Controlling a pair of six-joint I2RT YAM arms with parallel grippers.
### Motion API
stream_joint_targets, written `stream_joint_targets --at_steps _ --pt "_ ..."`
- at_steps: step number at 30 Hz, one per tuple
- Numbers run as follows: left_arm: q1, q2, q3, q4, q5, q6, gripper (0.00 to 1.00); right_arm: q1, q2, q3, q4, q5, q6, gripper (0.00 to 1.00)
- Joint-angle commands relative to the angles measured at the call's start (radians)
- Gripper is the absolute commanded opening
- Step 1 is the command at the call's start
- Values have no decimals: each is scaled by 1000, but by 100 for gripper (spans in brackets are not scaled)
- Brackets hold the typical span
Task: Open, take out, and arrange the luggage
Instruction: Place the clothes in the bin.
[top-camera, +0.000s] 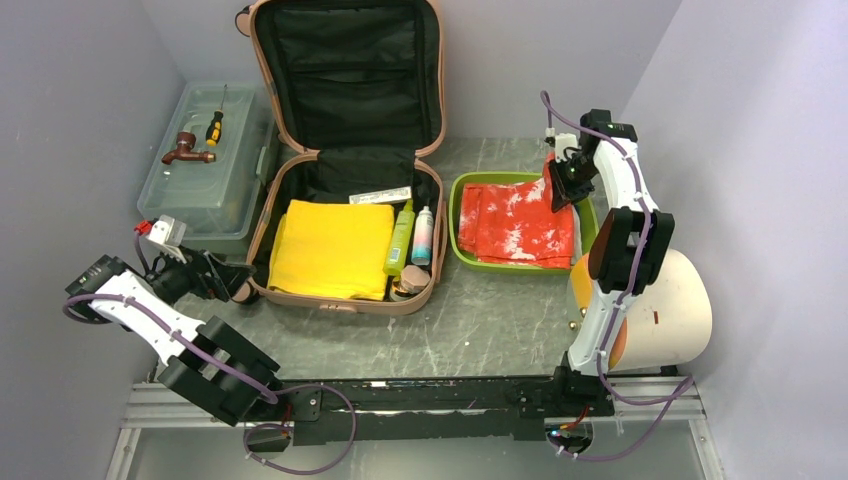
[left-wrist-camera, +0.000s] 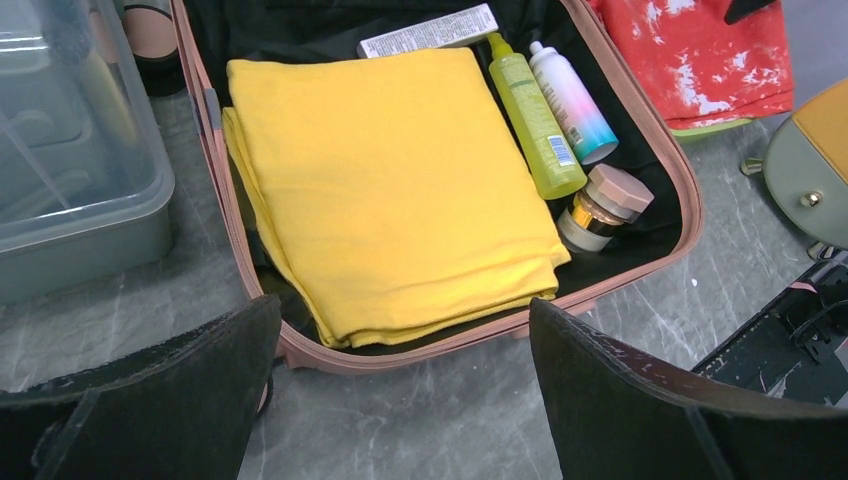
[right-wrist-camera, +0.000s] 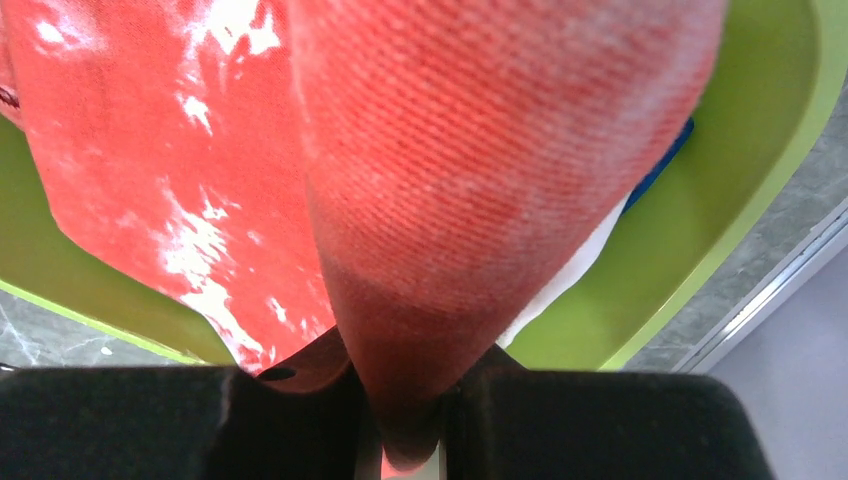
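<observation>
Right gripper (right-wrist-camera: 400, 425) on woven red cloth (right-wrist-camera: 500, 200)

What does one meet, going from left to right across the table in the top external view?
Translucent plastic toolbox → open luggage, and inside it yellow folded cloth → green bottle → white bottle → lime green tray → cream rounded object.

Bright, even light from above; shadows soft. Nearest the right gripper (right-wrist-camera: 400, 415) the red cloth (right-wrist-camera: 480, 200) goes dim and blurred (its weave is crisp farther out). Beyond the left gripper (left-wrist-camera: 405, 315) the yellow cloth (left-wrist-camera: 390, 190) is sharp.
</observation>
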Motion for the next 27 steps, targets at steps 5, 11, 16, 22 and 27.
stream_joint_targets --at_steps 5,11,16,22,27 --pt "12 -11 17 -106 83 94 99 -14 -34 21 21 64 -43 0" --pt "23 -10 18 -123 87 116 100 -24 -38 19 36 88 -41 0" --pt "28 -9 18 -132 88 126 99 -26 -38 12 55 117 -40 6" --pt "29 -1 21 -138 88 132 99 -18 -75 8 118 235 -20 89" --pt "29 2 21 -136 87 132 100 29 -252 -71 294 363 -5 100"
